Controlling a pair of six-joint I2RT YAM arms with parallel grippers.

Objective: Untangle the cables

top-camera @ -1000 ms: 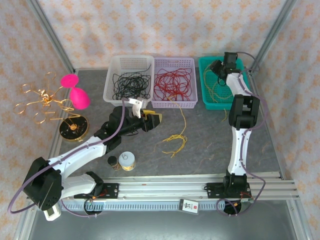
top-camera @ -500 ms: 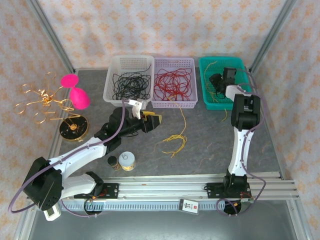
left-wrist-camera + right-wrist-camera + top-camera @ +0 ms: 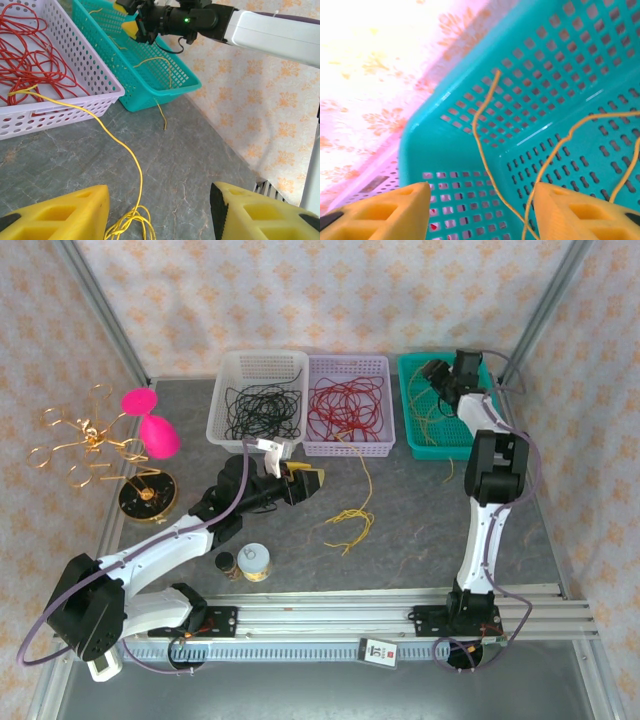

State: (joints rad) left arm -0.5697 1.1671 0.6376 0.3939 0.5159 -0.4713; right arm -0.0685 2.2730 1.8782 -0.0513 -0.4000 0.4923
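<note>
- Since a second ago the right end effector has dipped into the teal basket at the far right corner of the surface and risen again, its fingers parting on the way. They now stand spread with nothing between them, and yellow cables lie loose on the basket floor below. We read that as a strand just delivered.
- Nearest to us, the left end effector has not shifted. It hangs a little left of the surface's middle, fingers spread and empty.
- Just beyond it, near the middle of the surface, lies the yellow tangle.
- From that tangle a stray yellow strand runs up over the wall of the lilac basket and ends among the red cables.
- Along the far edge, the white basket holds the black cables, with the lilac basket beside it and the teal one at the right.
- We judge the sorting nearly done. What remains is the tangle on the surface, and its strand must be pulled clear of the red cables without dragging them along.
</note>
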